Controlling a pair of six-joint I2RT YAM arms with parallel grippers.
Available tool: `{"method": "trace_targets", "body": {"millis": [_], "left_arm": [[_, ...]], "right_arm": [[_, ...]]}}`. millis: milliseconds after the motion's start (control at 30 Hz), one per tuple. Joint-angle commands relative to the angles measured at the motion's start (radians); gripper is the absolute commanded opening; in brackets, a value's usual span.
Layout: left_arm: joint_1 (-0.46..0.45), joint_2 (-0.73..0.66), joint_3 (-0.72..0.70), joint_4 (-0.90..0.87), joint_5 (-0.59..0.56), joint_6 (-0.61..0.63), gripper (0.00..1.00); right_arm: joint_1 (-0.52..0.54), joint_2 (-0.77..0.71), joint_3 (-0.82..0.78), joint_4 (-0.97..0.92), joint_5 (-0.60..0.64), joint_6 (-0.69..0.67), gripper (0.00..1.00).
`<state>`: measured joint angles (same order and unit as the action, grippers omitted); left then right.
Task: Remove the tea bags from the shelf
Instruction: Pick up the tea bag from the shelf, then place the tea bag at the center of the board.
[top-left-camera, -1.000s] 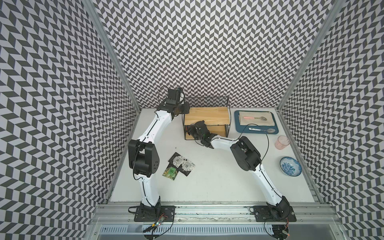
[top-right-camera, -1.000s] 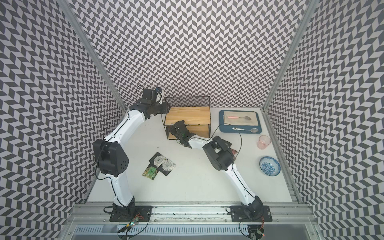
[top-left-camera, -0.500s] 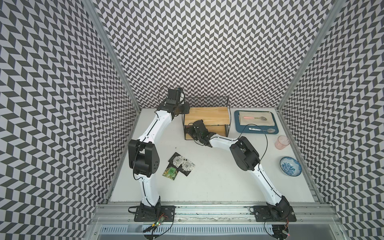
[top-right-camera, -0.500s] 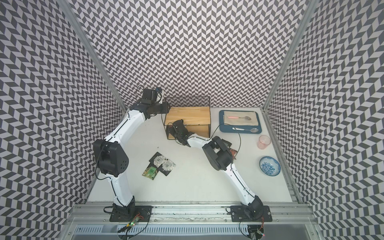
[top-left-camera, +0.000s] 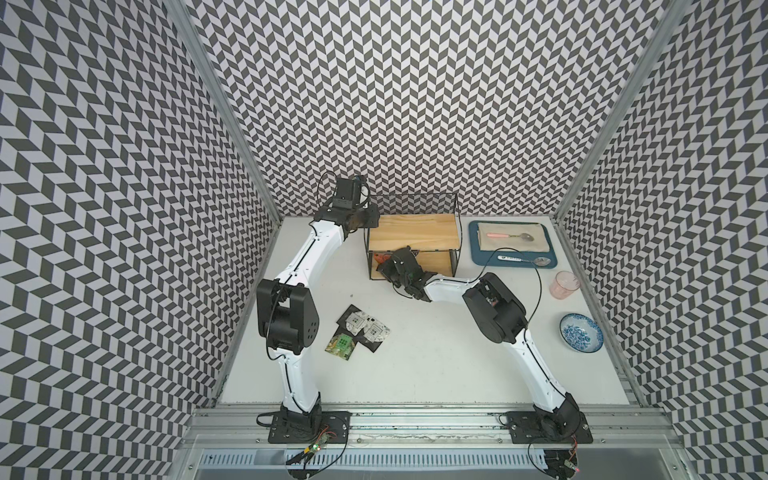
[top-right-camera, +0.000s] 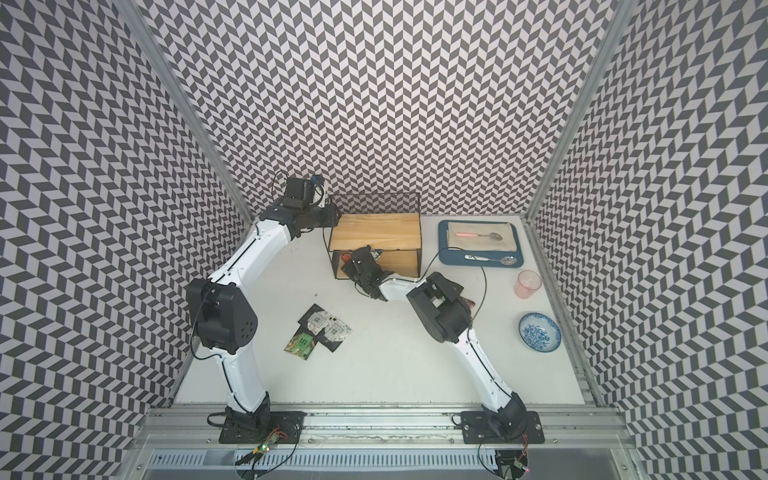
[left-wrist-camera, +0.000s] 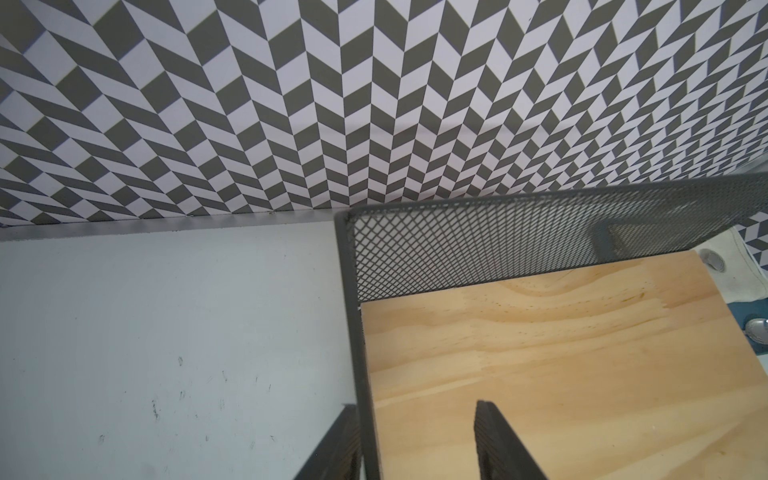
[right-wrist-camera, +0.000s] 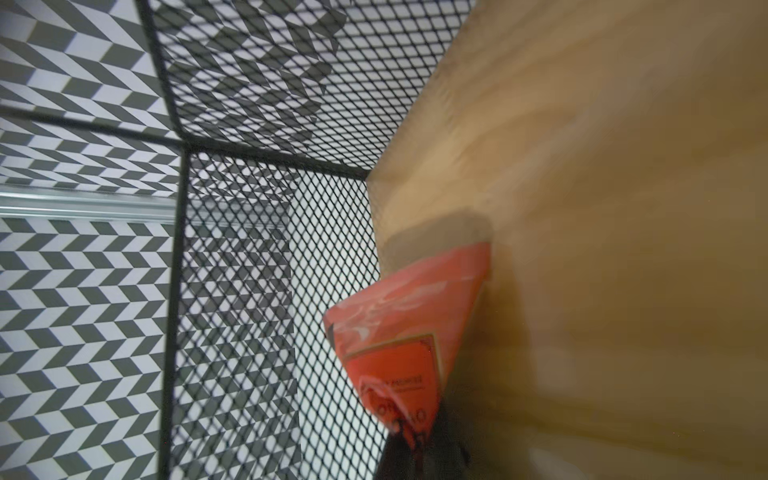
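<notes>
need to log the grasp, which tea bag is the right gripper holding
The orange-red tea bag, gripped in the shelf's lower tier; the white and green ones lie loose on the table.

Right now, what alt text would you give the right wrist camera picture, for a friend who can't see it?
An orange-red tea bag is pinched by one corner in the shut right gripper, which looks dark and blurred. Beside it runs the light wooden board of the shelf, with black mesh and a chevron-patterned wall beyond.
</notes>
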<state>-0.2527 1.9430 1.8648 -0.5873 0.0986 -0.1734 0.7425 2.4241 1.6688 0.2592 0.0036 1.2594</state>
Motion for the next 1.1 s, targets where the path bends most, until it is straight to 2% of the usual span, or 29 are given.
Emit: {"method": "trace_targets", "body": {"millis": [0,233,467,667,800,900,1067], "left_arm": [[-0.011,0.044,0.008,0.002,-0.006,0.008,0.48],[-0.013,0.050,0.019,-0.003,-0.013,0.006,0.49],[-0.012,0.044,0.025,-0.006,-0.025,0.006,0.52],[-0.013,0.044,0.031,-0.011,-0.035,0.009,0.54],[-0.013,0.042,0.037,-0.015,-0.043,0.011,0.57],[-0.012,0.036,0.037,-0.017,-0.049,0.015,0.58],[-0.013,0.033,0.038,-0.022,-0.056,0.020,0.60]], "right_arm": [[0.008,-0.038,-0.081,-0.056,-0.006,0.012,0.00],[0.018,-0.180,-0.247,-0.024,-0.062,-0.001,0.00],[0.045,-0.417,-0.498,-0.037,-0.071,-0.169,0.00],[0.066,-0.651,-0.685,-0.127,-0.004,-0.354,0.00],[0.054,-0.812,-0.785,-0.264,0.119,-0.402,0.00],[0.000,-0.928,-0.856,-0.350,0.179,-0.449,0.00],[-0.188,-1.056,-0.950,-0.455,0.177,-0.507,0.01]]}}
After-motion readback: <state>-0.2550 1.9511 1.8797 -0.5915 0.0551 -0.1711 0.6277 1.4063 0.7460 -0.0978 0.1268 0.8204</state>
